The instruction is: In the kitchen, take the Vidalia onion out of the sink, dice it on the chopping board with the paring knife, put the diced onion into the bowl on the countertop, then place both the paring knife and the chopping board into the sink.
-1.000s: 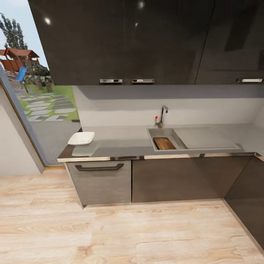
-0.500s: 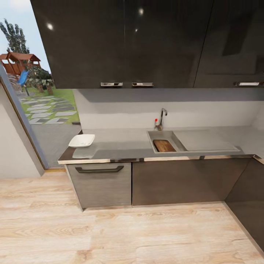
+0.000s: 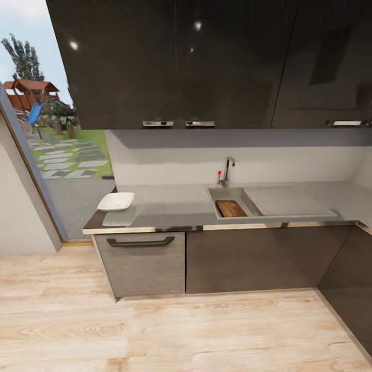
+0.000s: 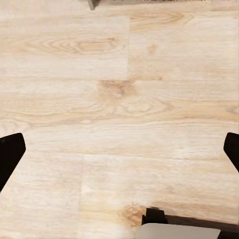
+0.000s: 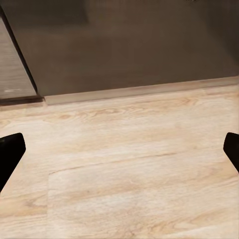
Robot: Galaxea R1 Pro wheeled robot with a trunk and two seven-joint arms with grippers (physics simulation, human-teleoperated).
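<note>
Robot stands back from the kitchen counter, both claws wide open and holding nothing.

In the head view the chopping board [image 3: 231, 208] lies inside the sink [image 3: 223, 194], and the bowl [image 3: 116, 201] sits on the countertop [image 3: 170, 209] near its end beside the window, well apart from the sink. The tap [image 3: 227, 170] with the red knob stands behind the basin. I cannot make out the onion or the knife at this distance. The left gripper [image 4: 119, 149] has its two dark fingertips [image 4: 10, 152] spread far apart, with the pale wood floor [image 4: 119, 99] beyond them. The right gripper [image 5: 119, 149] is spread the same way; the floor lies between its fingertips [image 5: 10, 149] and the dark lower cabinets [image 5: 129, 45] stand further ahead of it.
</note>
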